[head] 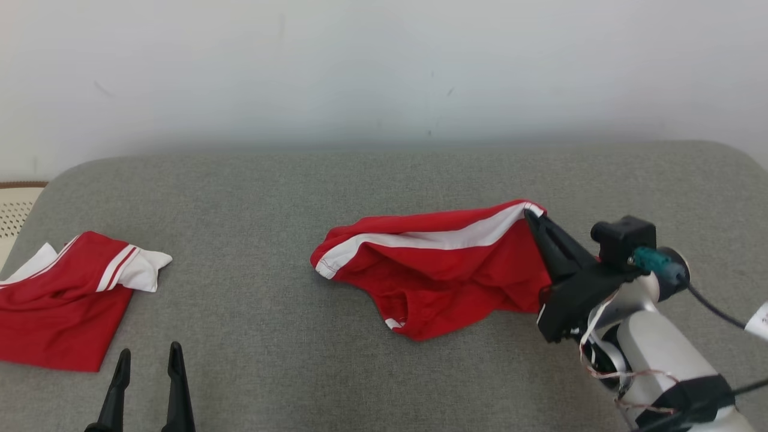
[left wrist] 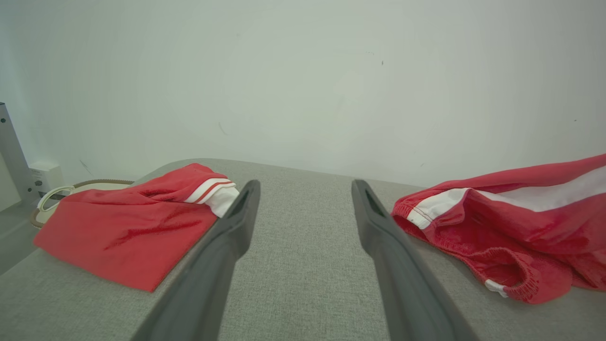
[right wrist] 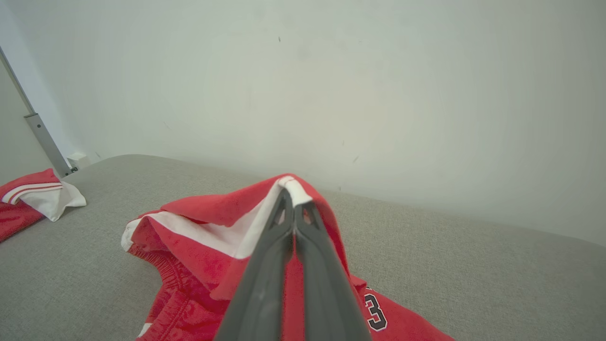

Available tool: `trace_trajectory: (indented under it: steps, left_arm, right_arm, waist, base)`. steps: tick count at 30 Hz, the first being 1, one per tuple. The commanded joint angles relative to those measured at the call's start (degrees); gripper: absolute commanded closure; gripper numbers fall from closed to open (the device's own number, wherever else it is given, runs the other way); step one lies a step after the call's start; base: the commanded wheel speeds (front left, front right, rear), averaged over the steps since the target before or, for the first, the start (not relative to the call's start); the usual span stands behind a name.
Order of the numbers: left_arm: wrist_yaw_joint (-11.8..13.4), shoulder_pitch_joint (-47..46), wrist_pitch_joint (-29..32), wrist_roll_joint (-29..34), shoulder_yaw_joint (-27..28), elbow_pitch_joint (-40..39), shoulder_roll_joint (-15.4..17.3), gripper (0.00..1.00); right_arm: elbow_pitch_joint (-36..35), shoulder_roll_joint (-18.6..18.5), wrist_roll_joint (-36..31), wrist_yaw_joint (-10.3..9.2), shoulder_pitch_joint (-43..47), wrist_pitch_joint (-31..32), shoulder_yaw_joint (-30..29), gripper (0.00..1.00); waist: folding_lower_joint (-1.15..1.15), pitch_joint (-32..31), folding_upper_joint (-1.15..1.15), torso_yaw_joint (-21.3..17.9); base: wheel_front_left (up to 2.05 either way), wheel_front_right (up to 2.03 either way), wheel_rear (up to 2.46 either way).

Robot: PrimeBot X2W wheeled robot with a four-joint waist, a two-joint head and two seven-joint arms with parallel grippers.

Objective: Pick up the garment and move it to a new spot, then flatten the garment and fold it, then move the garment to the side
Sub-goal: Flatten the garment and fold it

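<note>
While the right gripper (head: 531,215) clamps the red shorts (head: 444,270) by their white-striped edge, the left gripper (head: 150,351) stands apart over bare grey cushion (head: 270,336) beside a red shirt (head: 60,306).

Garment (head: 444,282) cloth, faint sheen; surface (head: 270,198) woven fabric, matt, coarse; right gripper (head: 530,212) matt dark plastic.

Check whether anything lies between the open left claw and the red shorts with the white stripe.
Nothing visible does: bare grey cloth surface lies between the left claw and the red white-striped shorts, pinched at one corner by the right claw. The other red-and-white garment lies left of that path.
</note>
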Motion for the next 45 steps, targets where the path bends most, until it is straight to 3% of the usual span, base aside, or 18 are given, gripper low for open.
trace_trajectory:
  steps: [1,8,23,34,35,36,37,45]
  left_arm:
    - [-0.18,-0.57,-0.14,-0.44,-0.15,0.08,0.0,0.0]
    - [-0.36,-1.66,-0.14,-0.44,-0.83,0.34,0.0,0.0]
    - [-1.51,-5.8,-0.13,-0.55,-3.23,1.28,0.0,0.0]
    - [-1.87,-8.81,-0.14,-0.79,-5.44,1.88,0.0,0.0]
    - [-1.85,-9.04,-0.14,-0.86,-5.61,1.89,0.0,0.0]
    - [-1.81,-9.18,-0.14,-0.91,-5.75,1.92,0.0,0.0]
    - [-1.79,-9.26,-0.14,-0.94,-5.81,2.02,0.0,0.0]
    - [-1.71,-9.0,-0.14,-1.01,-5.74,2.56,0.0,0.0]
  right_arm:
    - [1.66,-0.66,0.92,0.03,-2.03,-0.33,0.63,1.0]
    - [9.77,-1.42,4.64,0.03,-9.66,-1.15,3.35,1.0]
    - [34.04,-1.54,13.41,0.03,-27.05,-4.09,13.63,1.0]
    - [48.43,-1.93,13.2,0.03,-35.53,-7.34,16.79,1.0]
    - [49.61,-1.98,12.78,0.03,-36.17,-7.86,16.91,0.83]
    - [50.62,-1.88,12.44,0.03,-36.68,-8.28,17.04,0.3]
    - [51.45,-1.59,12.31,0.03,-36.95,-8.45,17.01,0.0]
    - [54.18,-0.58,11.24,0.03,-37.71,-10.31,16.63,0.0]
  waist:
    - [0.0,0.54,0.0,0.38]
    - [0.0,2.17,0.0,1.69]
    - [0.0,6.65,0.0,7.15]
    - [0.0,10.75,0.0,11.17]
    - [0.0,10.97,0.0,11.36]
    - [0.0,11.1,0.0,11.47]
    - [0.0,11.19,0.0,11.54]
    - [0.0,10.19,0.0,9.98]
  base:
    - [0.0,0.0,0.0]
    - [0.0,0.0,0.0]
    - [0.0,0.0,0.0]
    - [0.0,0.0,0.0]
    - [0.0,0.0,0.0]
    - [0.0,0.0,0.0]
    - [0.0,0.0,0.0]
    - [0.0,0.0,0.0]
